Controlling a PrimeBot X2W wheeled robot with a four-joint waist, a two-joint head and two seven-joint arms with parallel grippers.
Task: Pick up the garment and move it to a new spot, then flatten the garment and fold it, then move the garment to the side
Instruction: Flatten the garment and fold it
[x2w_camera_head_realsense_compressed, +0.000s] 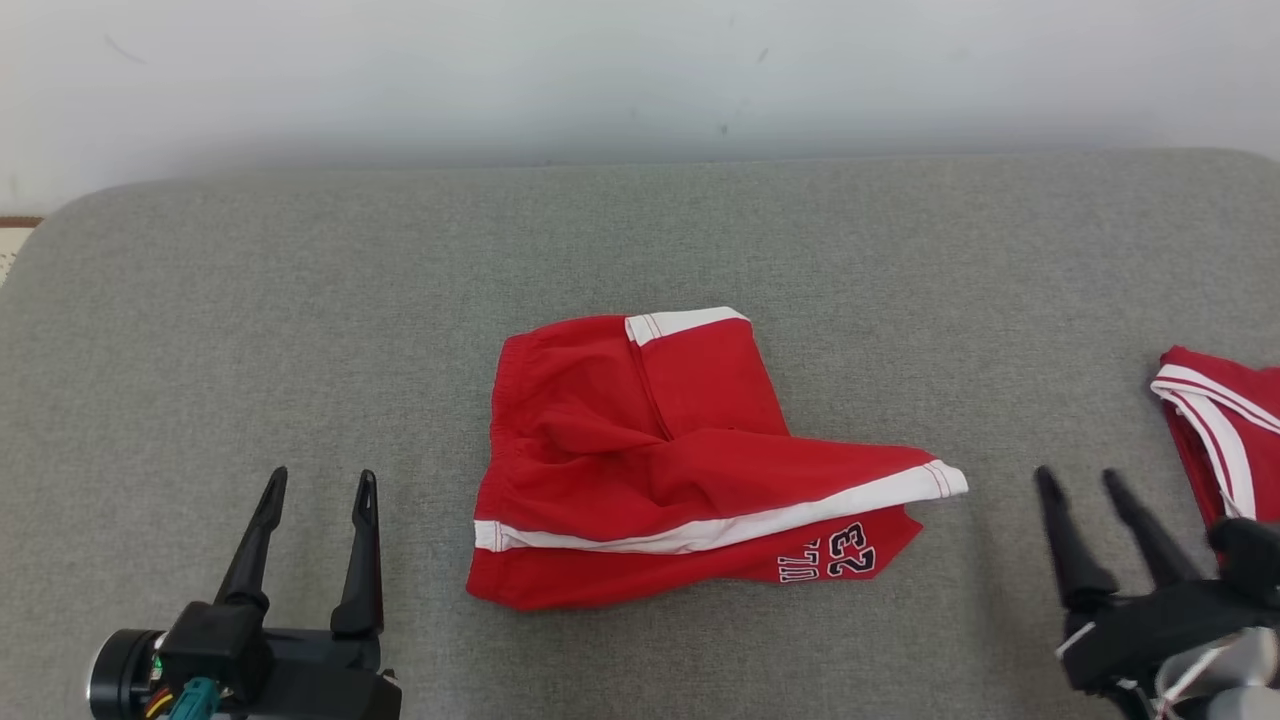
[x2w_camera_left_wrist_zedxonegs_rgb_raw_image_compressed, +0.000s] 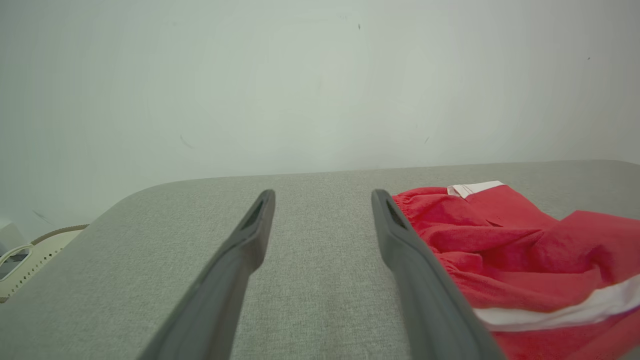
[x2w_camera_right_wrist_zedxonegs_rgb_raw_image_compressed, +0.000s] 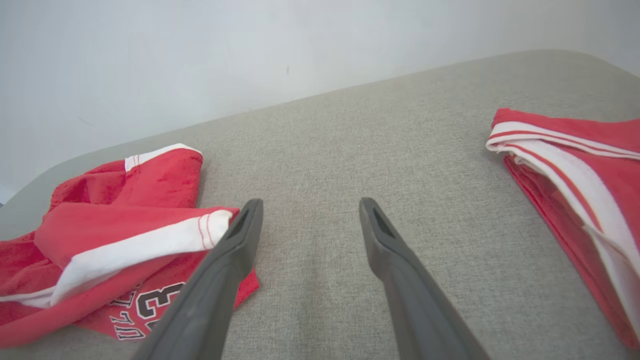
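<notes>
Illumination is bright, even and diffuse in all three views. In the head view a soft grey shadow band lies on the wall (x2w_camera_head_realsense_compressed: 640, 140) just above the far edge of the bench (x2w_camera_head_realsense_compressed: 300, 300). The red garment (x2w_camera_head_realsense_compressed: 640, 450) casts a thin, soft-edged shadow along its near hem. The left tool (x2w_camera_head_realsense_compressed: 320, 480) renders sharp; the right tool (x2w_camera_head_realsense_compressed: 1078, 478) is smeared by blur. In the left wrist view the wall darkens toward the corners, and the far bench edge bows: wide-angle distortion. The left tool's fingers (x2w_camera_left_wrist_zedxonegs_rgb_raw_image_compressed: 225, 280) and the right tool's fingers (x2w_camera_right_wrist_zedxonegs_rgb_raw_image_compressed: 210, 290) lose focus toward the bottom edge of their wrist views. The bench weave resolves clearly at mid-frame.
</notes>
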